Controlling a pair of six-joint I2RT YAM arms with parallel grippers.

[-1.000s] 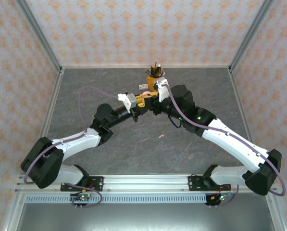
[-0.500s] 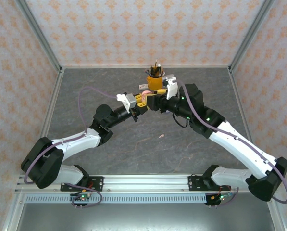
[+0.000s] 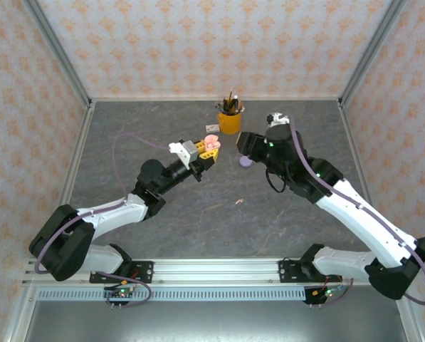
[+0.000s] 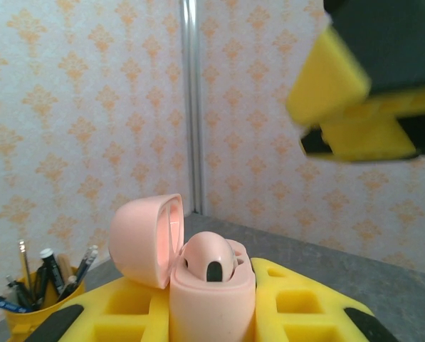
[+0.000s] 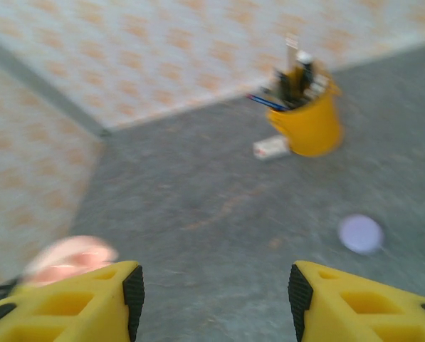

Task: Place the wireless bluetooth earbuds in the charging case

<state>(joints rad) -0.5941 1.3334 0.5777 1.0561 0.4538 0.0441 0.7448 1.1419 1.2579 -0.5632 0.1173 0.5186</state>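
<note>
My left gripper (image 3: 206, 148) is shut on the open pale pink charging case (image 3: 211, 142), holding it above the table. In the left wrist view the case (image 4: 212, 303) stands upright between the yellow fingers (image 4: 297, 310), lid (image 4: 144, 239) swung back to the left. One pale pink earbud (image 4: 208, 258) sits in it. My right gripper (image 3: 243, 144) hangs open and empty, a short way right of the case; its fingers (image 5: 102, 299) stand wide apart. A tiny pink earbud (image 3: 237, 202) lies on the table in front. A round lilac case (image 3: 245, 162) lies below the right gripper.
A yellow cup (image 3: 229, 122) full of pens stands at the back centre, with a small white item (image 3: 207, 127) to its left. Patterned walls close in the grey table (image 3: 162, 214) on three sides. The rail with both arm bases runs along the near edge.
My right gripper has opened and drawn back to the right, away from the pink case. The left arm has shifted slightly with the case still in its grip.
</note>
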